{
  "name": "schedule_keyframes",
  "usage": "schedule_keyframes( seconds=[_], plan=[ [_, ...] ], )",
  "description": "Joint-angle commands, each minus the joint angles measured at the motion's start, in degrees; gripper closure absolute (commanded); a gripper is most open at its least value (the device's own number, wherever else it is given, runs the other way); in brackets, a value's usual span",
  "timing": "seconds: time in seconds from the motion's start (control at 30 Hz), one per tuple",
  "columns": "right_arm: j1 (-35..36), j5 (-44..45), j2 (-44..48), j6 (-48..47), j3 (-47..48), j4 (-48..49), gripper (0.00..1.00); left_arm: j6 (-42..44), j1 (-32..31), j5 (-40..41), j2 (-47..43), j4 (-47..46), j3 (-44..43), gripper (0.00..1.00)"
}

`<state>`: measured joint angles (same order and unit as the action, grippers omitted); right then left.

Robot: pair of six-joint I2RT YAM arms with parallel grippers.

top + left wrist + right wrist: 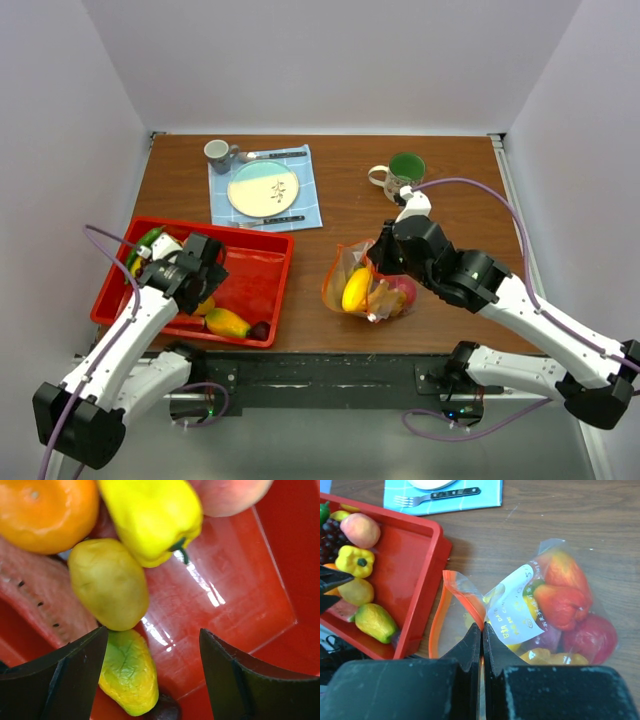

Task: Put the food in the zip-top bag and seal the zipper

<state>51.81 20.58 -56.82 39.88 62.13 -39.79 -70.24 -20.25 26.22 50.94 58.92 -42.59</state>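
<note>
Right pincer (pixel 481 647) tight on zip-top bag (pixel 520 605); left pincer (pixel 152 675) wide over tray (pixel 240 595)

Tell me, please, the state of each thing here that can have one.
zip-top bag: partly filled, mouth open.
zipper: unsealed.
red tray: holding several pieces of food.
right gripper: shut on the bag's mouth edge.
left gripper: open, above the tray's food.
green mug: upright.
</note>
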Motion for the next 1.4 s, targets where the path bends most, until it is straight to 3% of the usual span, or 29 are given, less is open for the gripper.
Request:
schedule_keyframes(
  seconds=[0.0,0.6,0.83,1.37],
  plan=[
    [0.04,-1.59,0.39,-0.85,-0.69,4.28,1.0,-9.12,0.48,4.1,0.21,4.28,0.49,0.21],
    [0.04,0.07,2.33,-1.2,-4.12,4.81,1.0,-10.01,2.41,6.03,11.28,-5.12,7.34,0.21],
    [-0.22,0.78,2.68,-1.73,-4.03,4.11,1.0,-8.08,2.41,6.13,12.0,-6.71,5.94,0.56],
    [-0.22,0.34,0.66,-1.73,-1.13,3.76,1.0,4.65,2.32,-1.6,1.1,-3.1,-4.34,0.64]
  ],
)
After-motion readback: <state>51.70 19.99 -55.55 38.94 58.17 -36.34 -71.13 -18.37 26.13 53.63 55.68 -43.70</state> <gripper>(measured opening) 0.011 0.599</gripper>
